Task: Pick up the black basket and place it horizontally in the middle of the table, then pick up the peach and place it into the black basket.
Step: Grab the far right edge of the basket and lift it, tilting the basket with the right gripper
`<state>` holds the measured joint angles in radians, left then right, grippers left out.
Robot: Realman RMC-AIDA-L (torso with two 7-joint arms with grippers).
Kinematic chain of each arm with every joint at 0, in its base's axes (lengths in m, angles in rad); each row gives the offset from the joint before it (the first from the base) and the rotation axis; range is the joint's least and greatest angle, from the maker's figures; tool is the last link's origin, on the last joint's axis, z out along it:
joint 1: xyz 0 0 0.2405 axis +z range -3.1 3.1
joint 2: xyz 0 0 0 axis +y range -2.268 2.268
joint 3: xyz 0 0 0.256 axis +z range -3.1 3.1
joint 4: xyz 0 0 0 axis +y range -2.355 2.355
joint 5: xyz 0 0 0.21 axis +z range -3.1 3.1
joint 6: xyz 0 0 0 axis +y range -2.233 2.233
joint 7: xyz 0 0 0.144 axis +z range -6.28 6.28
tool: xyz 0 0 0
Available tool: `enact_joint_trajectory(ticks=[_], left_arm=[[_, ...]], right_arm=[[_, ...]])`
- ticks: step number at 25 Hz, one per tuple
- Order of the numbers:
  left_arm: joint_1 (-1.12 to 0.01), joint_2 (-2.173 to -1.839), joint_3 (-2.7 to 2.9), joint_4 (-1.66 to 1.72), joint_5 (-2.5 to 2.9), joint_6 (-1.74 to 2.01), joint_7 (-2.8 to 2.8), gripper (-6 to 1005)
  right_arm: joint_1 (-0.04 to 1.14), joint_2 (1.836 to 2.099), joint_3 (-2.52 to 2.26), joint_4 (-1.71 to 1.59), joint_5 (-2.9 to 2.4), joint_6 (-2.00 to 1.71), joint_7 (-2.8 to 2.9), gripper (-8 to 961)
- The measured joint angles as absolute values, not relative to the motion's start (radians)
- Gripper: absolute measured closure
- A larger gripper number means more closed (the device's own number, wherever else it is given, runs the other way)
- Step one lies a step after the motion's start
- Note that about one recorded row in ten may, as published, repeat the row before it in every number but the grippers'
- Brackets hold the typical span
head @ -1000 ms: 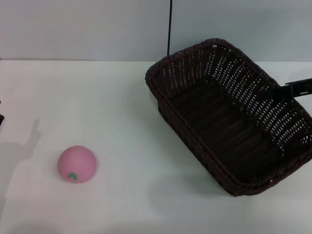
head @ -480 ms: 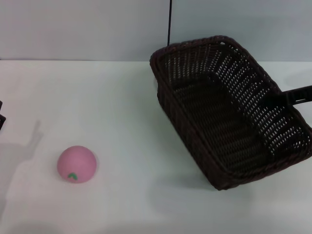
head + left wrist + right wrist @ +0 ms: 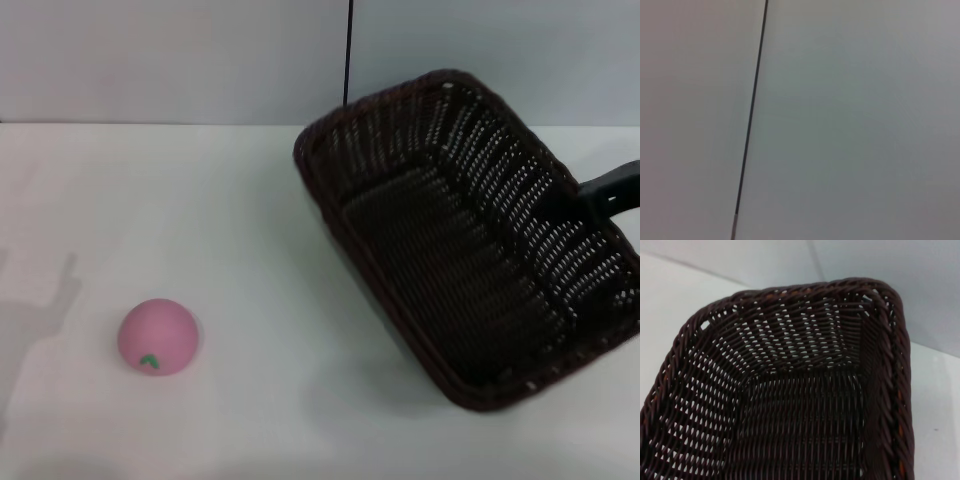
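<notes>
The black basket [image 3: 450, 250] is at the right of the table [image 3: 200, 200], tilted, with its long axis running diagonally from back-middle to front-right. My right gripper [image 3: 603, 194] reaches in from the right edge and is shut on the basket's right wall, holding it. The right wrist view looks down into the basket's empty woven inside [image 3: 790, 405]. The pink peach [image 3: 158, 337] lies on the table at the front left, far from the basket. My left gripper is out of view; the left wrist view shows only a pale wall.
A thin black seam runs down the wall behind the basket and also shows in the left wrist view [image 3: 750, 120]. Bare white tabletop lies between the peach and the basket.
The basket has turned and shifted in my right gripper, its far end swinging slightly left and its near end lower in the frame. The dark piece at the left edge has left view.
</notes>
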<state>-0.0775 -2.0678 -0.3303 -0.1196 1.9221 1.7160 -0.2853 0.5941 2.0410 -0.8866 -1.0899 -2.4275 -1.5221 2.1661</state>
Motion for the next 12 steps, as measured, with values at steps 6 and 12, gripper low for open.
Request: enact_joint_trajectory(ticks=[6,12], left_arm=[[-0.064,-2.068,-0.334,-0.120,1.918,1.733,-0.284,179],[-0.063,-2.069,-0.330,-0.120,1.921,1.740,-0.276,180]], right_arm=[[0.594,2.037,-0.910,-1.170,-2.429,-1.619,1.922,790],[0.589,2.038,-0.908,-1.215,-2.428,-1.650,1.662,790]])
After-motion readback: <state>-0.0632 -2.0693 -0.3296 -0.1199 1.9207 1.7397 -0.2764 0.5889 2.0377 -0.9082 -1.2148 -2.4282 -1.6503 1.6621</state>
